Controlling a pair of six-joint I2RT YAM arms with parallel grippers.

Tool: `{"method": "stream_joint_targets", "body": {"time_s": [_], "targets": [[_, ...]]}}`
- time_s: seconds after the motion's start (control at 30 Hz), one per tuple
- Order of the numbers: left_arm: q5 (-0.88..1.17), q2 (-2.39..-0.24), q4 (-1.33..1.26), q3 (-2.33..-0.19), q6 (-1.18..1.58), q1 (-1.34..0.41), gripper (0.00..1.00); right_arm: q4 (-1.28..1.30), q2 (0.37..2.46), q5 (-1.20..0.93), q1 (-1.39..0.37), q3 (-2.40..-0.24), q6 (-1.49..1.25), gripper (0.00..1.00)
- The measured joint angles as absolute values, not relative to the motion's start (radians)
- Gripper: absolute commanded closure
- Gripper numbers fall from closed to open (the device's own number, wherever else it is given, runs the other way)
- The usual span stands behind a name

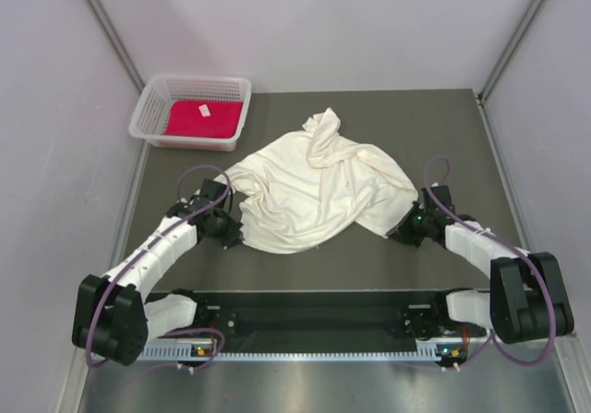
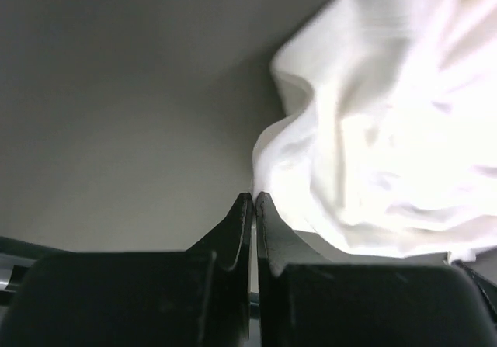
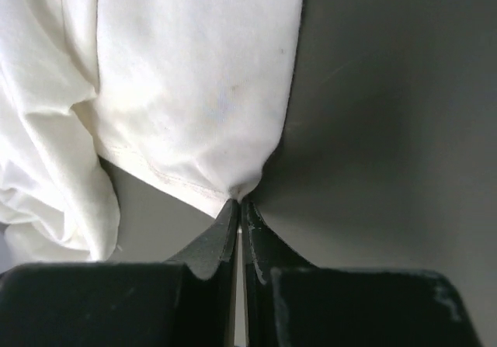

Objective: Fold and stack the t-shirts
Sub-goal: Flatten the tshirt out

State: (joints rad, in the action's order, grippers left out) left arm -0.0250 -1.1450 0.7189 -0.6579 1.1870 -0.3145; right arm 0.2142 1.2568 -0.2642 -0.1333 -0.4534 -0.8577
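Right gripper (image 3: 238,202): jaws closed on the cream shirt (image 3: 194,75), with a small pucker of its stitched edge drawn into the tips. The bite is shallow, tips only.

Left gripper (image 2: 253,198): jaws closed too, with the cloth edge meeting the tips. It looks like a thin pinch; how much cloth is inside can't be made out.

Top view: the grippers sit at the shirt's near-left and near-right edges, low by the table (image 1: 443,136). The shirt lies crumpled mid-table, twisted through the middle, with a bunched lump at its far end. The red shirt (image 1: 199,117) lies in the basket (image 1: 148,122) at the far-left corner, well apart.

Step in hand, as judged: spreading the cream shirt flat before any fold.

To do it well:
- Draw the two held points apart, left and right, evenly, until the edge between them goes taut.
- Lift enough that the twist falls out rather than drags.
- Lay it down far end first.
- Pull slowly, since either shallow pinch could slip.
- If one lets go, regrip deeper before going on.
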Motion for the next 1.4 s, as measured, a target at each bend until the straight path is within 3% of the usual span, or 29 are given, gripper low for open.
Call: {"method": "stream_joint_targets", "body": {"time_s": [0.2,0.53,0.7,1.0,1.2,1.4], "targets": [[-0.033,-1.143,0.723,-0.868,0.987,-0.312,1.0,0.331,1.097,-0.097,-0.132,-0.551,-0.833,1.0],[-0.046,-1.19,0.66,-1.393,0.686,-0.301,1.0,0.335,1.046,0.123,-0.028,-1.254,-0.692,1.0],[0.044,-1.209,0.606,-1.631,0.564,-0.3,1.0,0.319,1.03,0.179,0.037,-1.518,-0.599,1.0],[0.157,-1.102,0.555,-1.961,0.494,-0.3,1.0,0.284,0.81,0.305,0.043,-1.798,-0.383,1.0],[0.141,-1.016,0.527,-2.167,0.508,-0.3,1.0,0.205,0.774,0.342,0.035,-2.081,-0.297,1.0],[0.128,-0.991,0.44,-2.145,0.533,-0.3,1.0,0.171,0.78,0.346,0.014,-2.069,-0.253,1.0]]}}
